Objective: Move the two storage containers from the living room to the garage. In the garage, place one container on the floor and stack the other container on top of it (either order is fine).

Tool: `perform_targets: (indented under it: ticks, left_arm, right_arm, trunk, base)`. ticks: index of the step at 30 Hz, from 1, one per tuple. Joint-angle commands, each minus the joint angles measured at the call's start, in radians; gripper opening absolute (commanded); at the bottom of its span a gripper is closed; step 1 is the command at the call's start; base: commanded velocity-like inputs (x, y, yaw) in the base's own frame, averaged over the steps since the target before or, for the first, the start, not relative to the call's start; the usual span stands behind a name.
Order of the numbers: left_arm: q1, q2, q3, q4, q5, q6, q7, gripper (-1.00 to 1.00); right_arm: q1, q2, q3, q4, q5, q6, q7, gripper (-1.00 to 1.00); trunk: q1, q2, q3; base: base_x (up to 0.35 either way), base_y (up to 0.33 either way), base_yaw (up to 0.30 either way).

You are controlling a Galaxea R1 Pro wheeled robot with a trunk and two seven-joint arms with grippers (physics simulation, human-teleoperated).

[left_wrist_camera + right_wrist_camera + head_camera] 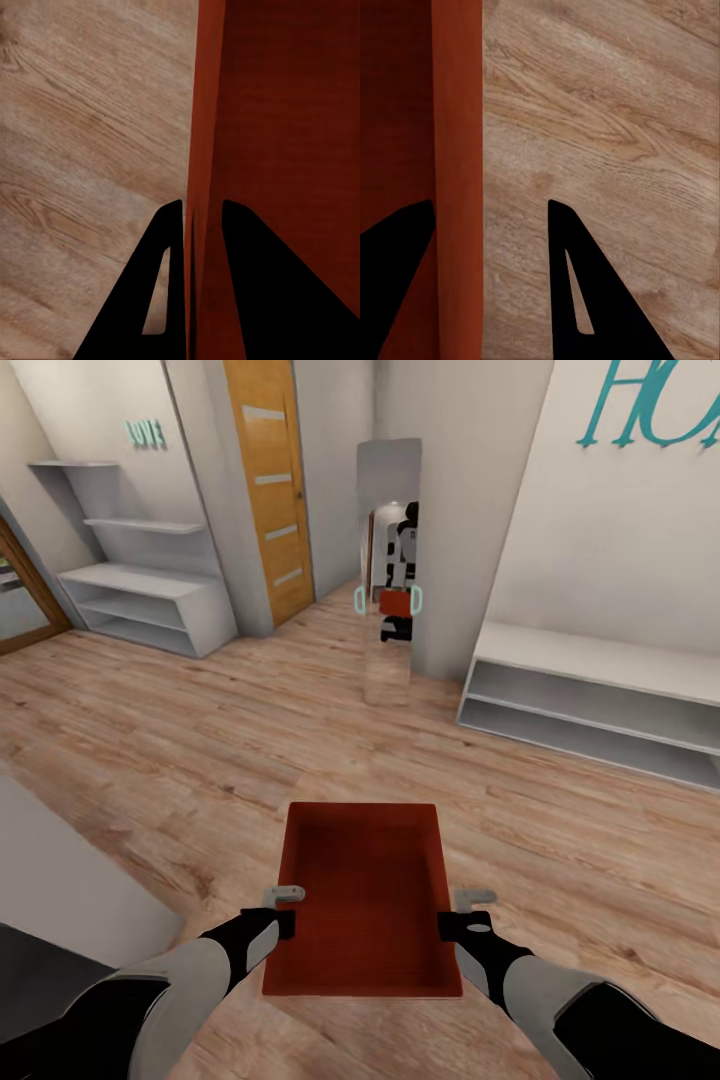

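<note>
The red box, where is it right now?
In the head view the red box is low in the middle, above the wood floor, between the left claw and the right claw, one at each side wall.

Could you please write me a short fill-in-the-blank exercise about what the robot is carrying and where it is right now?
1. Both hands hold one orange-red ____ by its long walls.
2. The left hand has its fingers on both sides of the thin wall, so it is ____ on it.
3. The floor under the robot is light ____ planks.
4. The tall mirror ahead reflects the ____.

Missing words: container; shut; wood; robot

The right hand straddles the opposite wall.
</note>
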Motion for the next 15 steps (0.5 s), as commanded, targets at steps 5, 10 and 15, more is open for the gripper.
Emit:
perform_targets:
  ticks: [5, 10, 15]
  left_arm:
    - [0.000, 0.000, -0.014, -0.002, 0.000, 0.006, 0.007, -1.00]
    - [0.000, 0.000, -0.014, -0.002, 0.000, 0.006, 0.007, -1.00]
    - [0.000, 0.000, -0.014, -0.002, 0.000, 0.006, 0.007, -1.00]
  right_arm:
    - [-0.001, 0.000, 0.007, 0.001, -0.011, -0.004, -0.004, -1.00]
    - [-0.001, 0.000, 0.007, 0.001, -0.011, -0.004, -0.004, -1.00]
    - [-0.001, 0.000, 0.007, 0.001, -0.011, -0.004, -0.004, -1.00]
  trunk:
    - [0.001, -0.001, -0.001]
    - [0.001, -0.001, -0.001]
    - [0.001, -0.001, -0.001]
  base:
    - [0.322, 0.000, 0.000]
    - [0.322, 0.000, 0.000]
    - [0.322, 0.000, 0.000]
